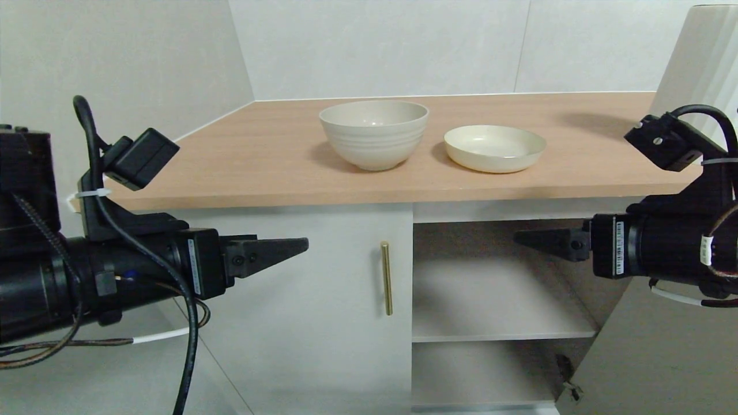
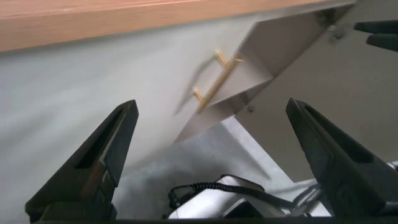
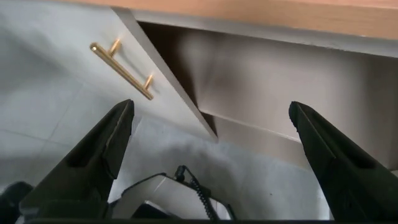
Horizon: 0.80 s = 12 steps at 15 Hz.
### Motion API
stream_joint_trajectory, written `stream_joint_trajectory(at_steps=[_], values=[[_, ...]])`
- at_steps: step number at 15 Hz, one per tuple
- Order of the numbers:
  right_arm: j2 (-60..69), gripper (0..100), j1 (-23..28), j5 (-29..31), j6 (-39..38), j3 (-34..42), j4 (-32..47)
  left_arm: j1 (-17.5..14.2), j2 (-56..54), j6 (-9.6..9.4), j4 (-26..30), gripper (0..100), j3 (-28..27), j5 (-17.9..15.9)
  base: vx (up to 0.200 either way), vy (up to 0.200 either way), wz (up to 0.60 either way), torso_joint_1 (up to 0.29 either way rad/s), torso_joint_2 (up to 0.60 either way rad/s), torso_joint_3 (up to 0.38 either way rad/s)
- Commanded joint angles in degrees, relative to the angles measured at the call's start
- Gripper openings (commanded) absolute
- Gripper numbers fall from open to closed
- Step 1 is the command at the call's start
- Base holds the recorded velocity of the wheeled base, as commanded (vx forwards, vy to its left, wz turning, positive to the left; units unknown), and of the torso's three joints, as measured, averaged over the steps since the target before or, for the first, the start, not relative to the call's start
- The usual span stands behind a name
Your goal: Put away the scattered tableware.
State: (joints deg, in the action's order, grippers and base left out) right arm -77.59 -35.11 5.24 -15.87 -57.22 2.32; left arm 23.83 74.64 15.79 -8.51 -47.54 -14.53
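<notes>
The bowl (image 1: 373,134) and plate (image 1: 494,147) stand on the table (image 1: 259,173). The left gripper (image 1: 298,246) and right gripper (image 1: 522,236) have fingers spread.

no text, number or sign here is legible to me. a narrow white sticker (image 1: 194,266) just behind my left end effector (image 1: 302,244) and a barcode sticker (image 1: 620,248) just behind my right end effector (image 1: 519,236) carry print too small to read, as does a white tag (image 1: 707,249) farther back.
</notes>
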Motion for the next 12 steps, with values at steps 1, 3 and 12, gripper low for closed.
stream_joint_trajectory(at_steps=[1, 3, 12], values=[[0.60, 100, -0.14, 0.03, 0.05, 0.09, -0.03, -0.01, -0.11, 0.03, -0.02, 100, -0.09, 0.03, 0.000, 0.000, 0.00, 0.000, 0.00, 0.000], [1.13, 100, -0.22, -0.06, 0.23, 0.09, 0.06, -0.01, -0.29, 0.03, -0.02, 100, -0.01, 0.03, 0.000, 0.000, 0.00, 0.000, 0.00, 0.000], [1.30, 100, -0.22, -0.06, 1.46, 1.15, -0.29, -0.01, 1.21, 0.12, -0.02, 100, 0.17, -0.06, 0.000, 0.000, 0.00, 0.076, -0.28, -0.215]])
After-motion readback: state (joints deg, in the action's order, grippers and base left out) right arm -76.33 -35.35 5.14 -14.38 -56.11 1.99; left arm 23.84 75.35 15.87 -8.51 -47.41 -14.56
